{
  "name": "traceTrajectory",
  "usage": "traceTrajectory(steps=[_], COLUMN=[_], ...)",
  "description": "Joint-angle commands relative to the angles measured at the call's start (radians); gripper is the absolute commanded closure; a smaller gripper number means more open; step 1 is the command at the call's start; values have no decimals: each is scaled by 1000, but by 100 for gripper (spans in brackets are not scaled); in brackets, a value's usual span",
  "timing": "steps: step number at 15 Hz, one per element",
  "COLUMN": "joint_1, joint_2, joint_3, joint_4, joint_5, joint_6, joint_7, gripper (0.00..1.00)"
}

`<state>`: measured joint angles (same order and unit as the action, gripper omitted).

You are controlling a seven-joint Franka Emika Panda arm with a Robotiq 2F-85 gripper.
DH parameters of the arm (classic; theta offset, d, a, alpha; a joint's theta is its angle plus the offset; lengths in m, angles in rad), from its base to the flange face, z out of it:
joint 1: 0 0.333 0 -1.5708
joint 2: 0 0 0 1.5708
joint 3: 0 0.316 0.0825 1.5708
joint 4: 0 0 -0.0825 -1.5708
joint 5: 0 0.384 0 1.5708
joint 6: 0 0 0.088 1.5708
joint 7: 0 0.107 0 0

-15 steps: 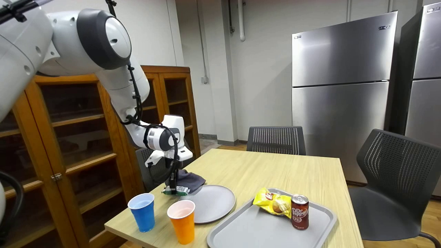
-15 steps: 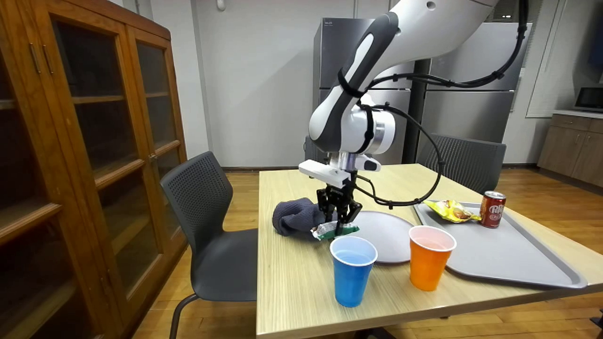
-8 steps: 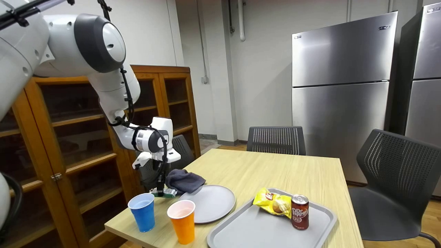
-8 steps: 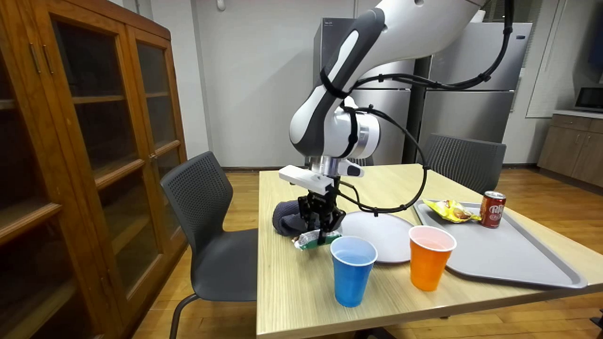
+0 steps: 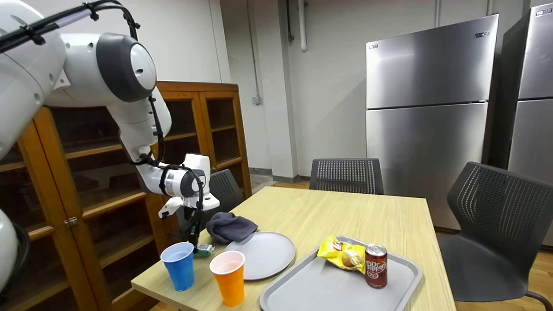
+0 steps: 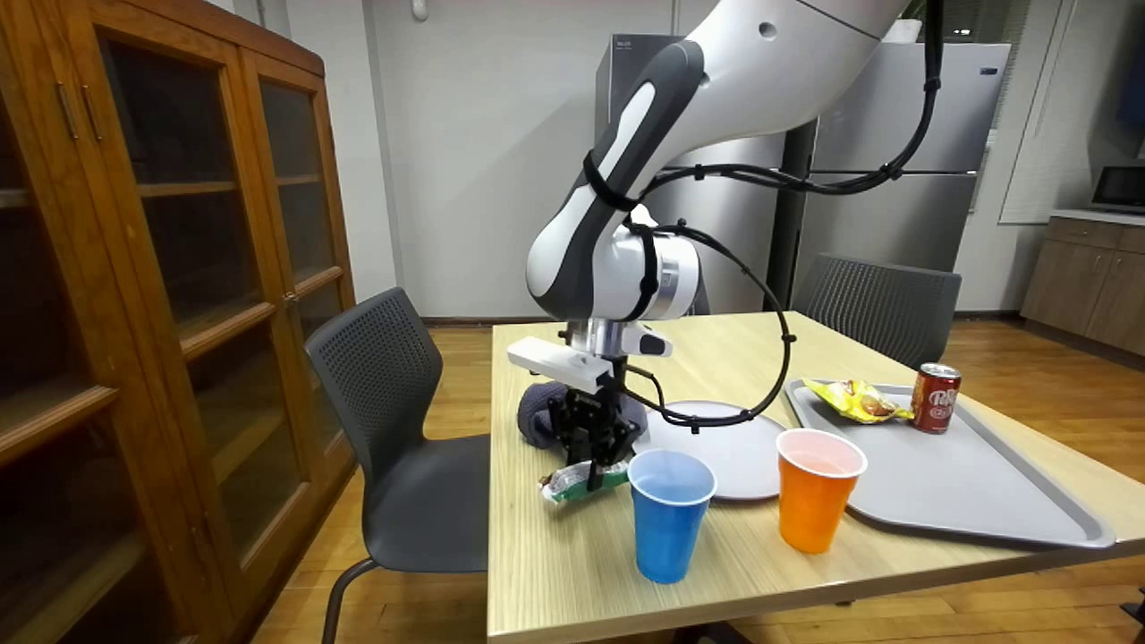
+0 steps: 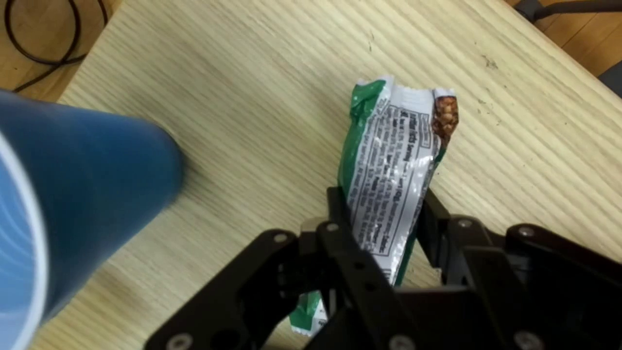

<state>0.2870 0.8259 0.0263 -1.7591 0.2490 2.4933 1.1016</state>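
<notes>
Pale wooden table (image 6: 555,572) lies below; your hand (image 7: 383,201) holds the bar (image 7: 391,167), near the blue cup (image 7: 107,165). Please move it slowly, without squeezing more, and leave the cup enough room.

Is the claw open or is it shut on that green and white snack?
Shut: the claw grips the snack, its fingers against both long sides in the wrist view.

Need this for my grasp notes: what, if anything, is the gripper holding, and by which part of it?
The gripper holds the green-and-white wrapped bar near its middle, pinched from both long sides.
</notes>
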Motion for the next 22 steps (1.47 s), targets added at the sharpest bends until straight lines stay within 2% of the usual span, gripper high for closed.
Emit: traceTrajectory(steps=[1,3,4,6,8,10,22], joint_1=[14,17,20,16,15,14,11], joint_2=[28,33,33,26,15,7,-32], joint_3=[-4,-5,-8,-5,-5,-4,-22], joint_4=[52,58,58,57,53,50,60], joint_5=[-11,-11,-13,-13,-15,-15,-47], joint_6=[-42,-44,-47,-52,-58,-58,-57], joint_7=[36,35,39,30,26,22,15], gripper=[87,87,37,29,13,1,0])
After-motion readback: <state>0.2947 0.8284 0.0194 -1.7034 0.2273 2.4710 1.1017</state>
